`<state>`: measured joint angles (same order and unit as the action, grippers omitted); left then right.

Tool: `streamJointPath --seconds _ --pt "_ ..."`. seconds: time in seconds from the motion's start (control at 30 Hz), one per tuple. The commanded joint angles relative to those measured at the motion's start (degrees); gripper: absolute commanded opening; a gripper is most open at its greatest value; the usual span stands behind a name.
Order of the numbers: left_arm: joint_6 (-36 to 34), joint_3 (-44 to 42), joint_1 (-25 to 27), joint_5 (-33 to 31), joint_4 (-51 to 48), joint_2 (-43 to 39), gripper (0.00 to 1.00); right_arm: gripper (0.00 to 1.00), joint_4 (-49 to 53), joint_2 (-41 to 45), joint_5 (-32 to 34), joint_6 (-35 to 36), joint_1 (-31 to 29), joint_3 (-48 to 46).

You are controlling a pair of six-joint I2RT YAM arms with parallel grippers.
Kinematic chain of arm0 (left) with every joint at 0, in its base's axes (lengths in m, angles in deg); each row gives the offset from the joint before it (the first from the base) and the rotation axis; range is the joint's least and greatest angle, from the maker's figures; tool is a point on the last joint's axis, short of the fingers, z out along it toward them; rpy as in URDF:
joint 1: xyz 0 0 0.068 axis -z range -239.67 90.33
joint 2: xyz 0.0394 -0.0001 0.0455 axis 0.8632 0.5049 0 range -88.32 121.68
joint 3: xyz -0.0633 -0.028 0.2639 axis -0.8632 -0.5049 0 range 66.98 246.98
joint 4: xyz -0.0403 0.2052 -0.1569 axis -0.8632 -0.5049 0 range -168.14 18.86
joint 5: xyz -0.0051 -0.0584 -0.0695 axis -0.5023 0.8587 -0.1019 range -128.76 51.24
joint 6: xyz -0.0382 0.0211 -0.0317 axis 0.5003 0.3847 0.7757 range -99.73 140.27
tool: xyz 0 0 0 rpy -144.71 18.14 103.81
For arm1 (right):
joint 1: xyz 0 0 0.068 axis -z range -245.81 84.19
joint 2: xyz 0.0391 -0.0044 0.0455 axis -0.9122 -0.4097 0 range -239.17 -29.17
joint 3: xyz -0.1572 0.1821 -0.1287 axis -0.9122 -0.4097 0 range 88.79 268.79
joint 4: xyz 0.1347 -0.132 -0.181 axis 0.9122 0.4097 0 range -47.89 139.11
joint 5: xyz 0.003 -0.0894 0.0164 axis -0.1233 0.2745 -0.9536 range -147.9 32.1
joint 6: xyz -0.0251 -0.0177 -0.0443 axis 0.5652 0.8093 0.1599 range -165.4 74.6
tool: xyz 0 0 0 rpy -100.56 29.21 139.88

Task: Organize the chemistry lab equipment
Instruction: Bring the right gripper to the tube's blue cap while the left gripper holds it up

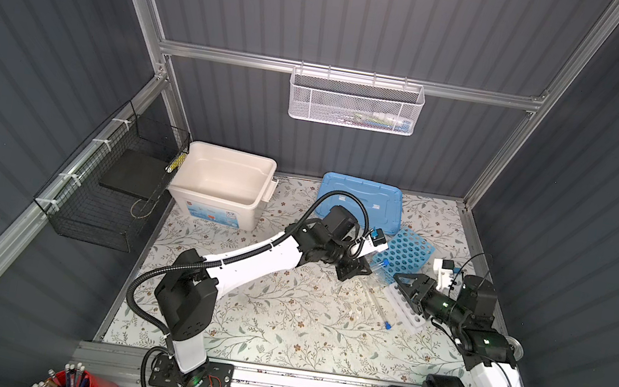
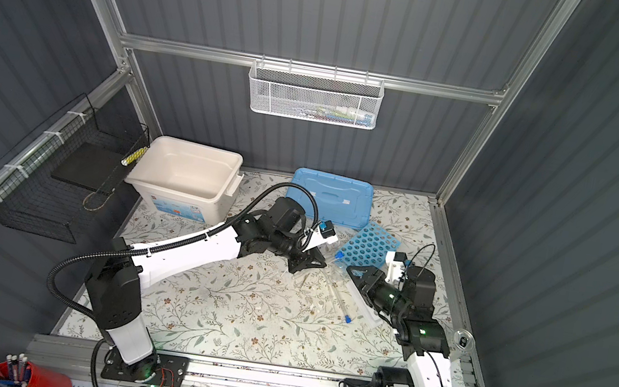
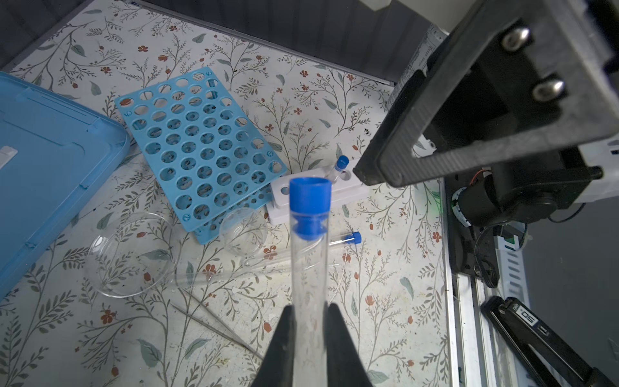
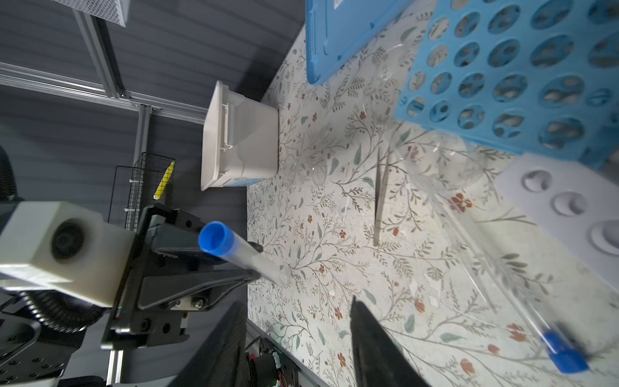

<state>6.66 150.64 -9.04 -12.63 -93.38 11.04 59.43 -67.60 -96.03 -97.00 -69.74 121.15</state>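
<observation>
My left gripper (image 3: 310, 311) is shut on a long clear blue-capped tube (image 3: 308, 254), held above the mat with its cap (image 1: 385, 262) toward the blue many-holed rack (image 1: 406, 252). In the right wrist view that tube (image 4: 234, 249) sticks out of the left gripper. My right gripper (image 1: 401, 278) hovers over the small white one-row rack (image 1: 407, 309), open, with nothing between its fingers (image 4: 365, 335). A second capped tube (image 3: 351, 238) lies on the mat. A flat glass dish (image 3: 130, 254), a small beaker (image 3: 244, 231) and thin rods (image 3: 214, 325) lie near the blue rack.
The big white bin (image 1: 223, 185) stands at the back left, its light-blue lid (image 1: 361, 202) flat behind the blue rack. A black wire basket (image 1: 110, 192) hangs on the left wall and a white mesh basket (image 1: 355, 103) on the back rail. A red pen cup (image 1: 79, 385) sits in front.
</observation>
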Motion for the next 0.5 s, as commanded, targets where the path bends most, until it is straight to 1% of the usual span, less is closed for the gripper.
streamJointPath --seconds 0.0,0.07,0.2,0.3,0.47 --pt "1.93 -0.43 0.17 2.26 1.50 -0.28 0.14 0.52 -5.81 -0.20 3.35 -1.76 -2.44 0.57" --pt "2.40 -0.64 0.14 2.42 2.34 -0.31 0.14 0.51 -7.02 -1.05 3.99 -1.60 -4.05 1.23" --pt "2.70 -0.41 0.11 2.48 2.71 -0.38 0.15 0.51 -5.63 -4.18 7.13 -0.04 -7.11 3.76" --pt "2.88 -0.86 0.16 2.26 3.00 -0.44 0.15 0.51 -8.46 -5.54 7.43 -0.28 -8.91 4.51" --pt "2.88 -1.56 0.02 1.82 3.17 -0.91 0.15 0.50 -7.22 -8.40 9.61 1.22 -11.03 7.65"
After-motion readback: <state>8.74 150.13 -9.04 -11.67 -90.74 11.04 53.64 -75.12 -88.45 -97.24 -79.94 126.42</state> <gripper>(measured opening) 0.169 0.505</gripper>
